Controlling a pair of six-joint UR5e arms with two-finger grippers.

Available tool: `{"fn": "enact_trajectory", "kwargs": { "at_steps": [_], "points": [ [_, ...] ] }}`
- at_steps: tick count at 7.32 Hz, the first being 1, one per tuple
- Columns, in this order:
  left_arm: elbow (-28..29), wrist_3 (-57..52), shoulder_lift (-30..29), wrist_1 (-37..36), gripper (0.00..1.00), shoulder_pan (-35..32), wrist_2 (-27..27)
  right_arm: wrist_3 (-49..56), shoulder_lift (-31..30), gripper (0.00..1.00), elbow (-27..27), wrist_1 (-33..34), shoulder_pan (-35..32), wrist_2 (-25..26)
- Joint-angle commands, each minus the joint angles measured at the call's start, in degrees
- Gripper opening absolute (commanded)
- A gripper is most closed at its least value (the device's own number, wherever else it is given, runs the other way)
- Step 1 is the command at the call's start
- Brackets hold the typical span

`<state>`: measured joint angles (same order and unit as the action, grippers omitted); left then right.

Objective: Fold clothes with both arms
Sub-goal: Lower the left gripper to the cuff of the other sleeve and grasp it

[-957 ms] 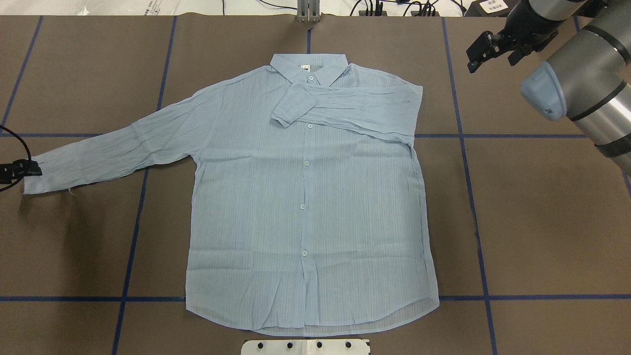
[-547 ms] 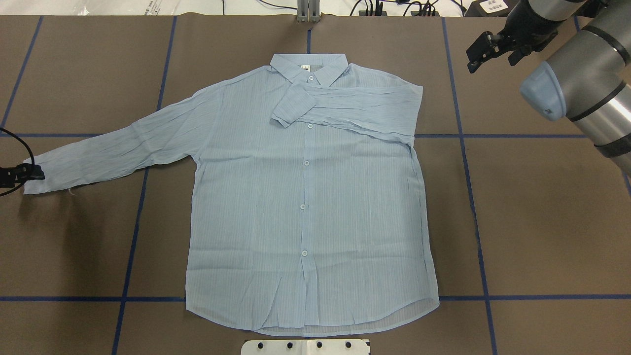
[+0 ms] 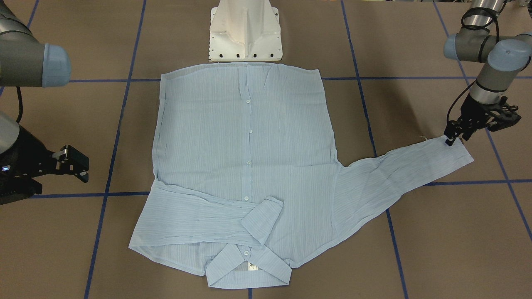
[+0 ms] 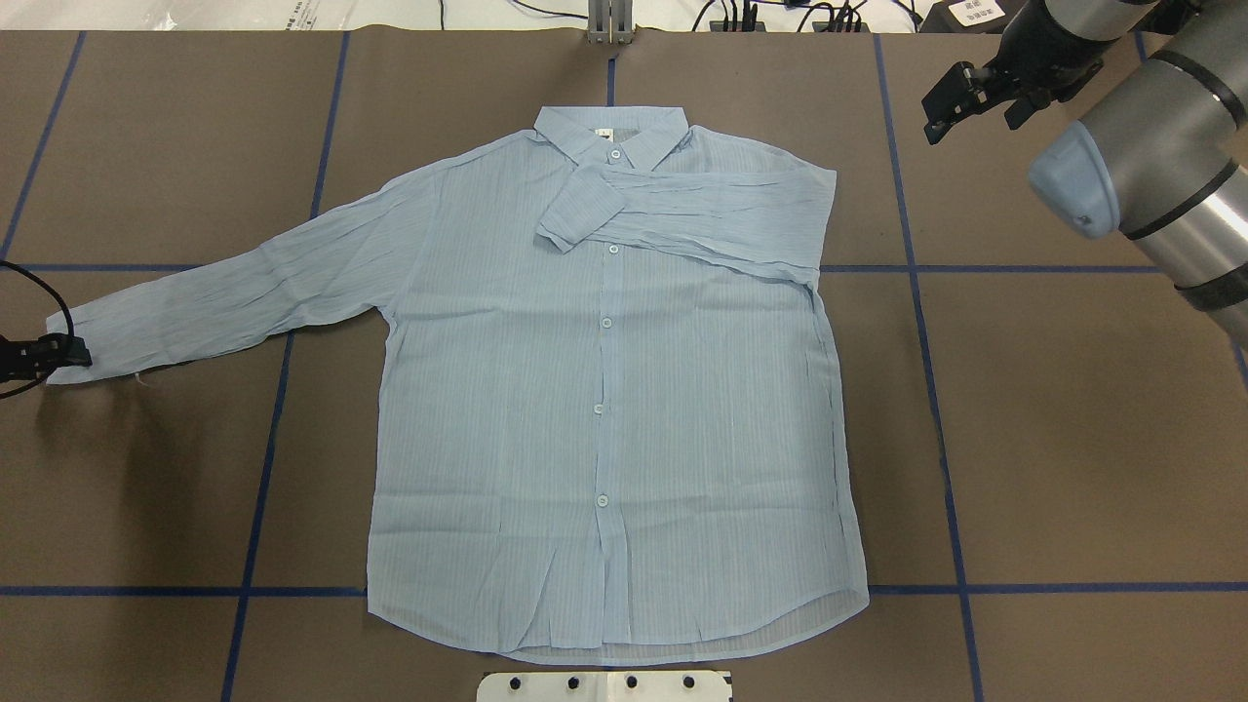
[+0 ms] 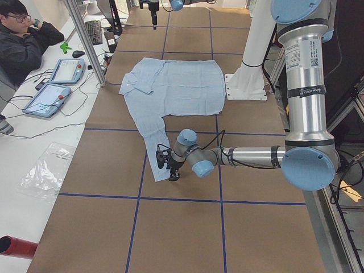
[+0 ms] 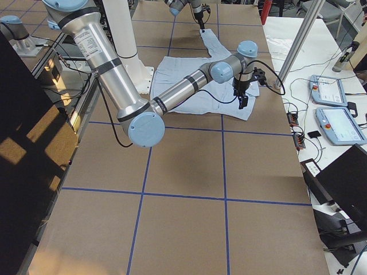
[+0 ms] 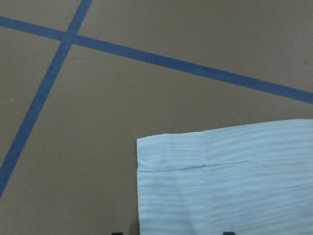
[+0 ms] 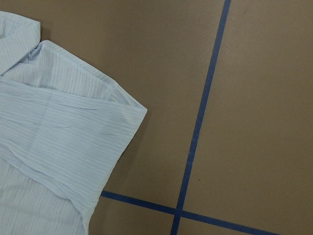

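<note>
While spread over shirt [image 3: 245, 158] cuff [image 3: 457, 151] at front view's right edge, touched it with left gripper [image 3: 454, 139]; held right gripper [image 3: 83, 166] spread, left edge.

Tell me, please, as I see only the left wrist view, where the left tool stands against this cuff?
Observer: The left tool is at the far end of the shirt's outstretched sleeve, at the cuff's corner.
Operator: And the other sleeve?
Observer: The folded sleeve already lies across the chest, its cuff just below the collar.
Operator: Where is the right tool?
Observer: The right tool hangs open off the shirt, beside that folded shoulder.
</note>
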<state>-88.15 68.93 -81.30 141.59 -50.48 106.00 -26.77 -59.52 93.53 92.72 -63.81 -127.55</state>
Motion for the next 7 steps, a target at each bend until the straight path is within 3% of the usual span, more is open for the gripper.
{"fn": "enact_trajectory", "kwargs": {
  "at_steps": [1, 7],
  "points": [
    [-0.71, -0.02, 1.05, 0.00, 0.65, 0.03, 0.00, -0.03, 0.01, 1.00, 0.08, 0.00, 0.00, -0.07],
    [-1.24, -0.02, 1.06, -0.09, 0.61, 0.11, 0.00, -0.03, 0.01, 1.00, -0.01, 0.00, 0.00, -0.07]
  ]
}}
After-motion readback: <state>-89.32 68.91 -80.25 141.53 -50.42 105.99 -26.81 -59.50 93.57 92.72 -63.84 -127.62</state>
